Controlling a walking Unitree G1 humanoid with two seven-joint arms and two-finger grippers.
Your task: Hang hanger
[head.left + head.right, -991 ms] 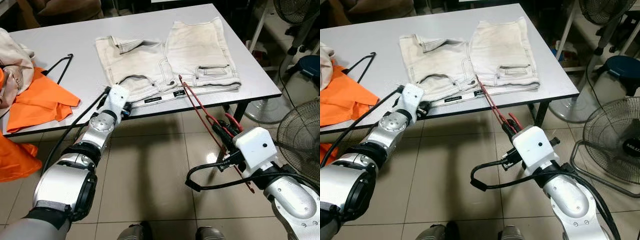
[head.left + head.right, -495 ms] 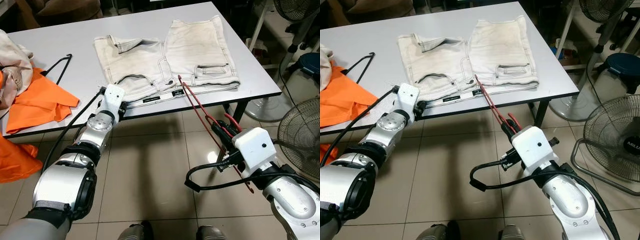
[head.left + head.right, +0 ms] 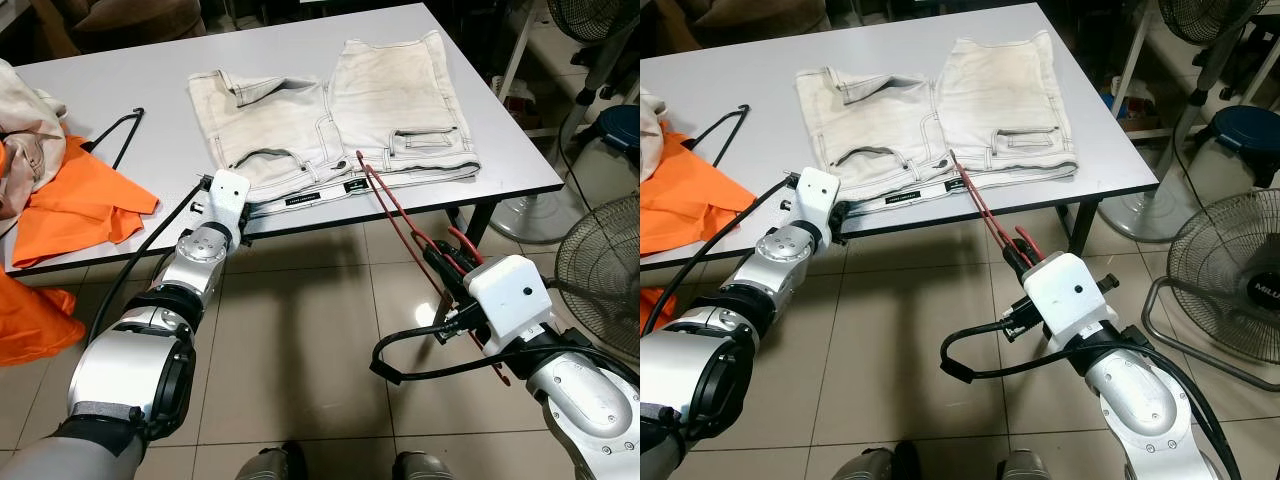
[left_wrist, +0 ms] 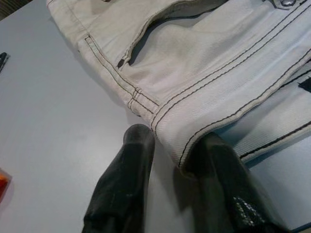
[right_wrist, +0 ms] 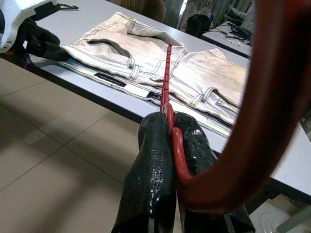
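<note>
Hanger (image 3: 400,222), red, thin and probably light and stiff, was pinched at its hook end by the right gripper (image 5: 171,127), its far tip over the surface's (image 3: 130,70) front edge on the soft shorts (image 3: 330,120). The left gripper (image 4: 167,160), spread, straddled their waistband corner. The hanger's lower end was visible.

Red hanger (image 3: 400,221), cream shorts (image 3: 330,118) w/ dark stitching, orange cloth (image 3: 85,200)

Left gripper (image 4: 170,160) parted; right gripper (image 5: 170,141) clamped.
</note>
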